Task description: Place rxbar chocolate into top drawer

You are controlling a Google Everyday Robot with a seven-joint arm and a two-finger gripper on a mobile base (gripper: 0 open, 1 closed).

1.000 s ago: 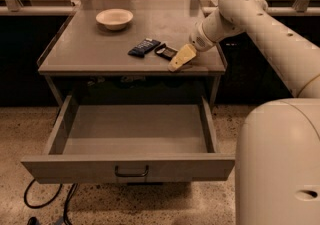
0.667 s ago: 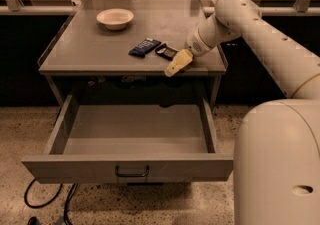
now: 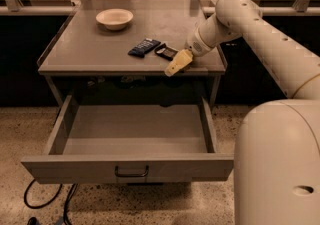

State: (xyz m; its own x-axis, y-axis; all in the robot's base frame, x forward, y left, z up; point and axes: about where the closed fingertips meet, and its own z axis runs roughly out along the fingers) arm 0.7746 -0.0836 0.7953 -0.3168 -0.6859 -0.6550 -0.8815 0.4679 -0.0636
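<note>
Gripper (image 3: 178, 62) hangs at the front edge of the table (image 3: 90, 54), right of centre, angled down toward the floor. Whether it is released or clenched cannot be told from this view. The rxbar chocolate (image 3: 166, 51) lies flat on the tabletop just behind the gripper, touching it or nearly so. No lift is evident, so the pick is judged not yet done. 1 dark blue bar (image 3: 144, 47) lies just left of the rxbar chocolate and is not the target. 1 bowl (image 3: 114, 18) stands well apart at the rear left, with no contents showing. The top drawer (image 3: 135, 129) stands pulled out below the table, so a short downward path is open. Nothing is visible inside it. Its pull handle (image 3: 132, 171) sits at the centre of the front panel.
</note>
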